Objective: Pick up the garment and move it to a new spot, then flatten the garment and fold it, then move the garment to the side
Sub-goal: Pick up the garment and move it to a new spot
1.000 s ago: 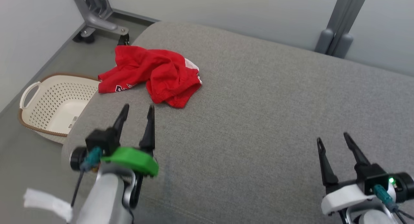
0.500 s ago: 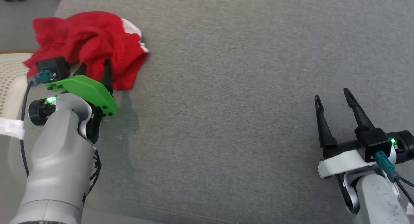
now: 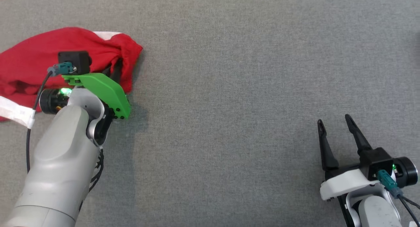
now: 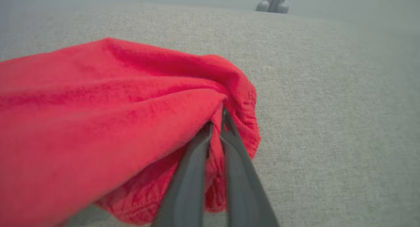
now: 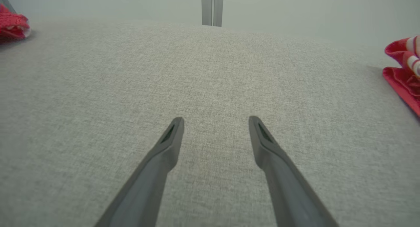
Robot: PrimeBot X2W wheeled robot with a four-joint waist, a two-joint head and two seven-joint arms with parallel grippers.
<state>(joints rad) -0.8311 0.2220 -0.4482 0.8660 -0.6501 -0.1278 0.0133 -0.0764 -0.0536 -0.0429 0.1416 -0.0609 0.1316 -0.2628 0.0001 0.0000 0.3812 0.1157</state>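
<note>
Grasp made — left pincer (image 4: 216, 120) pressed together on a fold of the crumpled red cloth garment (image 3: 29, 59), which bunches around its tips on the grey woven surface (image 3: 229, 89). The right pincer (image 3: 333, 119) is spread, idle, well apart. Relocating, flattening, folding, setting aside — all outstanding.

Garment (image 3: 29, 59) on fabric surface (image 3: 229, 89) at 10 o'clock, left gripper (image 3: 111, 69) touching it; right gripper (image 3: 333, 119) at 4 o'clock.
</note>
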